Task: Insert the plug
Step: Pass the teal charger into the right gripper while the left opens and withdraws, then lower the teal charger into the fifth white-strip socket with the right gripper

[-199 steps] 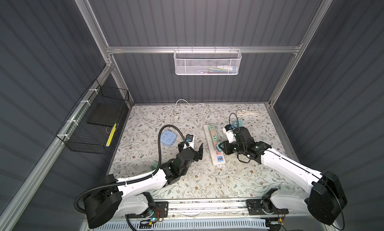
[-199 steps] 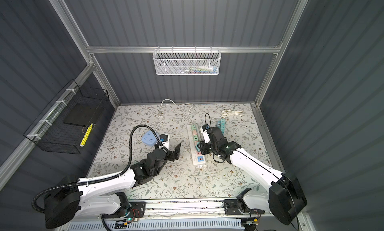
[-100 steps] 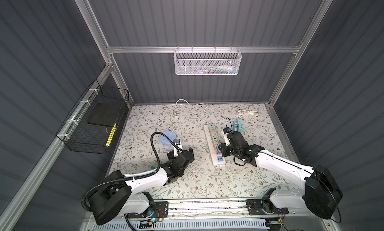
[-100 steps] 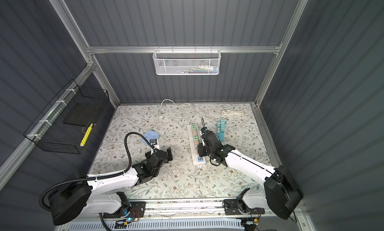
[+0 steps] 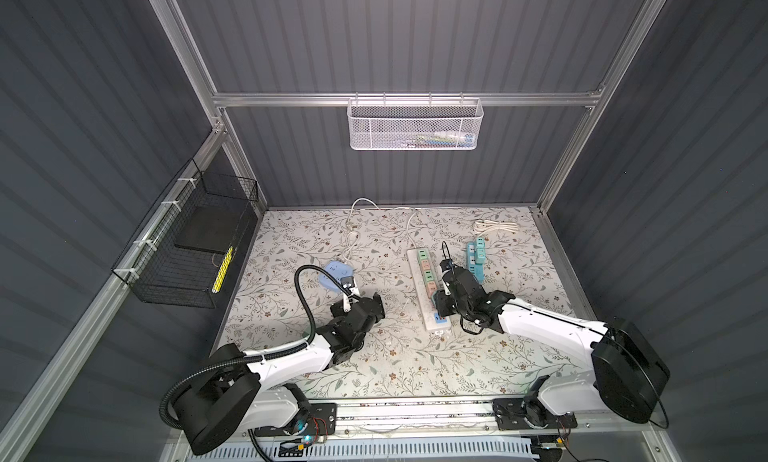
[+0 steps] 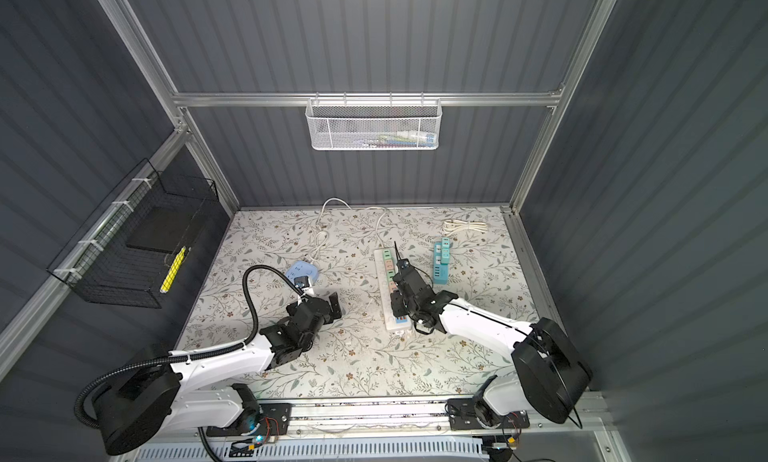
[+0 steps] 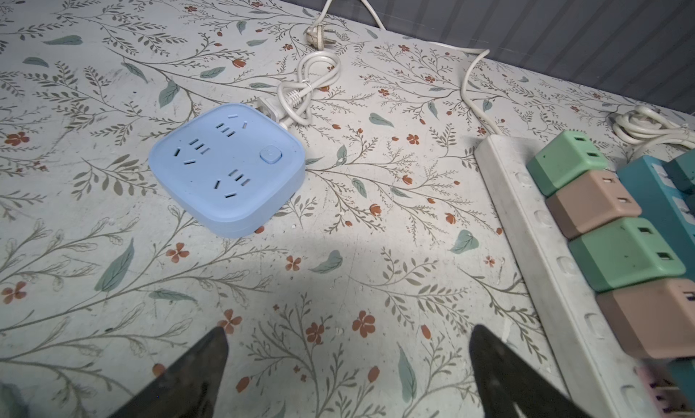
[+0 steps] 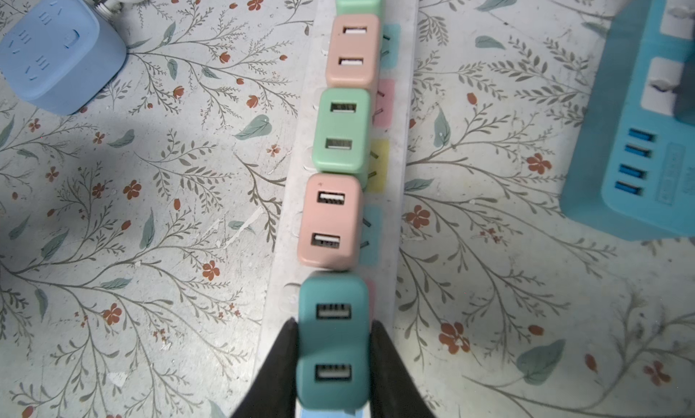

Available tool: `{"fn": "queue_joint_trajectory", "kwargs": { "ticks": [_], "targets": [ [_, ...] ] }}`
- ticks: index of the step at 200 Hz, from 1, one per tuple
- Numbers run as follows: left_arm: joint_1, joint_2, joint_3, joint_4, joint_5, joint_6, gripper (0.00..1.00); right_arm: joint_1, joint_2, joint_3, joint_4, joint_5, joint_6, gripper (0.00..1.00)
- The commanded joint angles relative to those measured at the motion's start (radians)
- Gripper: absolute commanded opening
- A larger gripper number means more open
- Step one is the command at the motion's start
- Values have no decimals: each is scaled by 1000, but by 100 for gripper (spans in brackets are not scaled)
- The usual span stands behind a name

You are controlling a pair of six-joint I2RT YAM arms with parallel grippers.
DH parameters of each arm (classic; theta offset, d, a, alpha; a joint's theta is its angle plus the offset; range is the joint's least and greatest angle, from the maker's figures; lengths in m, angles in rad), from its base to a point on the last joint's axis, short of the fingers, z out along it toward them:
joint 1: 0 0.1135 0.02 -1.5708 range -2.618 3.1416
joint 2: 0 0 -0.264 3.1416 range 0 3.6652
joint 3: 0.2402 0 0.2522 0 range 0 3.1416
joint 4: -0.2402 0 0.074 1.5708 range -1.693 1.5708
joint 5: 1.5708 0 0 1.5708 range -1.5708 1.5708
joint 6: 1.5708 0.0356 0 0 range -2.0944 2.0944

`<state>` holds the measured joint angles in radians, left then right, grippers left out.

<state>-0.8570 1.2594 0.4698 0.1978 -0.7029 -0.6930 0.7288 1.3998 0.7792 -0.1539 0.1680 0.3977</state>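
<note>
Right gripper [image 8: 333, 344]: fingers clamped on the two sides of the teal plug [image 8: 333, 295]. In both top views it sits low over the near end of the white power strip [image 5: 428, 314], right of centre.
Teal plug: at the near end of the strip, in line with the row of chargers [image 8: 340, 130] and just beside the nearest pink charger [image 8: 331, 220], with two USB ports facing up. Cannot tell whether its prongs are fully home.
Chargers: four, green and pink alternating, packed close and running toward the far end.
Left gripper [image 7: 349, 341]: fingers wide apart with nothing between them, over bare floral mat [image 5: 291, 239]. It is between the blue socket hub [image 7: 225, 168] and the strip, nearer than the hub.
Blue socket hub: flat on the mat, left of the strip, with its white cord looped on the far side.
Teal power strip [image 8: 639, 153]: right of the white strip and apart from it. A coiled white cable [image 5: 494, 227] lies farther back, at far right.
Right wrist view: the only one showing the grip itself, and the colour stickers [image 8: 378, 164] beside the sockets.
Top views: the arm's body hides the teal plug, but both arms and the whole layout show.
Left wrist view: shows the spread fingertips and the chargers side-on. The near end of the strip is blurred at its edge.
</note>
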Motion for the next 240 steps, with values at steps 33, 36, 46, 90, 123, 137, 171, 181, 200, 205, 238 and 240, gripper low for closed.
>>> {"fn": "queue_joint_trajectory", "kwargs": {
  "ticks": [33, 36, 46, 90, 123, 137, 171, 181, 200, 205, 238, 240],
  "targets": [
    [14, -24, 4, -17, 8, 16, 100, 54, 45, -5, 4, 129, 42, 23],
    [15, -25, 5, -16, 7, 18, 100, 54, 48, -5, 1, 132, 44, 23],
    [14, -28, 7, -22, 8, 21, 100, 60, 53, 3, -18, 152, 61, 23],
    [18, -40, 4, -31, 8, 21, 100, 84, 77, 22, -59, 208, 90, 23],
    [19, -44, 7, -37, 7, 23, 100, 105, 125, 40, -84, 251, 88, 23],
    [18, -45, 5, -38, 7, 23, 100, 111, 141, 44, -96, 266, 98, 23],
    [20, -48, 3, -40, 5, 23, 100, 120, 170, 30, -94, 270, 123, 23],
    [21, -48, 2, -40, 5, 22, 100, 120, 181, 25, -94, 271, 133, 23],
    [21, -52, -1, -40, 5, 23, 100, 119, 201, 12, -87, 262, 149, 23],
    [21, -52, -2, -40, 5, 23, 100, 119, 207, 10, -85, 257, 152, 23],
    [23, -54, -7, -38, 5, 23, 100, 120, 233, -9, -72, 251, 167, 23],
    [23, -54, -7, -38, 5, 22, 100, 120, 234, -9, -72, 251, 167, 23]
  ]
}}
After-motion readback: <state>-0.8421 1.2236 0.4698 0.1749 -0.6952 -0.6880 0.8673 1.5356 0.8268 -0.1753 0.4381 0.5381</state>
